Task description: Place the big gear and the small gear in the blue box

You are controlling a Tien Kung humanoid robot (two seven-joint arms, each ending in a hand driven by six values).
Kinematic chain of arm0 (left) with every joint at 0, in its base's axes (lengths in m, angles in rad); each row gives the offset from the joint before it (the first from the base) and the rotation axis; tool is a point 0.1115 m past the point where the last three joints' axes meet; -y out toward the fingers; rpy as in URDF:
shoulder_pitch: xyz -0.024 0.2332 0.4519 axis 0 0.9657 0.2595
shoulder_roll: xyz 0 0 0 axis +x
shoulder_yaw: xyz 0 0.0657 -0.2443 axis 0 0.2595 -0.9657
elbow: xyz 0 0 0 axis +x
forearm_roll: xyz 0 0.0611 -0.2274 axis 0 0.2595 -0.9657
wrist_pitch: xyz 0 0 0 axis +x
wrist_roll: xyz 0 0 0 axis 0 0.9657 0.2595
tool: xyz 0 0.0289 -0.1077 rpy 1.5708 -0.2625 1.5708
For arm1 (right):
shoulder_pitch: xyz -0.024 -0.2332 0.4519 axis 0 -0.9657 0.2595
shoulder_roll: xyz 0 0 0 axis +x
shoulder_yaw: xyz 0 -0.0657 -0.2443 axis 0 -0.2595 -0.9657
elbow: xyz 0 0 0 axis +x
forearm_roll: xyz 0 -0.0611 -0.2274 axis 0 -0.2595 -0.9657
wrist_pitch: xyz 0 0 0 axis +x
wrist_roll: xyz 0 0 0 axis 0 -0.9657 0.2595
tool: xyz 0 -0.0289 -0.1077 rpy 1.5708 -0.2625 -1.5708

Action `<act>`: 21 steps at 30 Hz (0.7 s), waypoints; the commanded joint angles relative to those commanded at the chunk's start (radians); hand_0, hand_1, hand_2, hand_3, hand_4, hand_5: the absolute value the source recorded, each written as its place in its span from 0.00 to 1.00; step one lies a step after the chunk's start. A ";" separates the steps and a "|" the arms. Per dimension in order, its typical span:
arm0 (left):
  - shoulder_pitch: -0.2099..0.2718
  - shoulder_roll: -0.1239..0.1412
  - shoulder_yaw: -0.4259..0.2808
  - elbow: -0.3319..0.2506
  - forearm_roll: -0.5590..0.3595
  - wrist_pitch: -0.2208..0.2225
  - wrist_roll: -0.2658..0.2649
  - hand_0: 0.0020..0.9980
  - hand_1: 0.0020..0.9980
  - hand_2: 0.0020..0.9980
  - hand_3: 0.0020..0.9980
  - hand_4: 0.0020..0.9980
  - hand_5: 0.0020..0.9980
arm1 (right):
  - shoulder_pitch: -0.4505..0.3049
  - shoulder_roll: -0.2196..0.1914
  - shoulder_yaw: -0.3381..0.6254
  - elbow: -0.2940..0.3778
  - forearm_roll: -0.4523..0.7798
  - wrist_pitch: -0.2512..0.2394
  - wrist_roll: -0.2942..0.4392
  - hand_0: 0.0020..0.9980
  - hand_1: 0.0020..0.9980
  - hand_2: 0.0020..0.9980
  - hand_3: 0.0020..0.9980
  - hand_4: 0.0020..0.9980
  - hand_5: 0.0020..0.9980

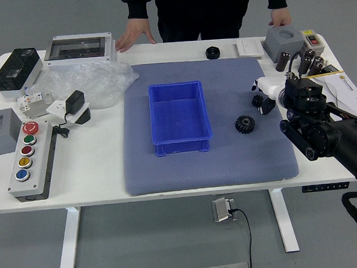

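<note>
So the blue plastic open-top box [178, 114] is sitting on the blue-grey mat [221, 168] on the white bench [95, 170], long axis running from the near edge toward the far edge. Big black toothed gear [245, 124] is right of the box, level with its nearer half, face up. The small black toothed gear [258, 101] is also right of the box, a bit further out and roughly level with its middle. Both are round, so basically the same length every way.

Right robot hand [276, 89] is coming in from the right, pointing back toward the box, partly open with its tips around the small gear. Can't tell if they're touching it. Past the box, a person's hand [136, 32] is resting on the bench's far edge.
</note>
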 joint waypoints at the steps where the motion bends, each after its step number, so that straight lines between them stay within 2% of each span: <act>1: 0.000 0.000 0.000 0.000 0.000 0.000 0.000 0.86 0.84 0.84 0.85 0.76 0.40 | 0.000 0.001 0.000 -0.001 0.000 0.000 0.000 0.75 0.67 0.75 0.74 0.65 0.09; 12: -0.001 -0.002 0.000 0.000 -0.002 0.000 0.000 0.86 0.84 0.84 0.85 0.76 0.39 | 0.000 0.006 -0.003 -0.013 -0.005 0.000 -0.003 0.72 0.65 0.73 0.71 0.64 0.10; 13: -0.001 -0.002 0.000 0.000 -0.003 0.000 0.000 0.86 0.84 0.84 0.85 0.76 0.39 | 0.000 0.006 -0.004 -0.014 -0.006 0.000 -0.003 0.70 0.64 0.72 0.69 0.62 0.14; 18: 0.000 -0.003 0.001 0.000 -0.004 0.000 0.000 0.86 0.84 0.84 0.85 0.76 0.39 | -0.001 0.011 -0.004 -0.020 -0.007 -0.003 -0.004 0.70 0.64 0.72 0.69 0.62 0.14; 19: 0.000 -0.003 0.001 0.000 -0.004 0.000 0.000 0.86 0.84 0.84 0.85 0.76 0.39 | -0.002 0.012 -0.004 -0.021 -0.007 -0.004 -0.005 0.69 0.63 0.71 0.67 0.60 0.18; 21: 0.000 -0.004 0.001 0.000 -0.004 0.001 0.000 0.86 0.84 0.84 0.85 0.76 0.39 | -0.002 0.014 -0.004 -0.023 -0.008 -0.006 -0.005 0.69 0.63 0.71 0.67 0.60 0.18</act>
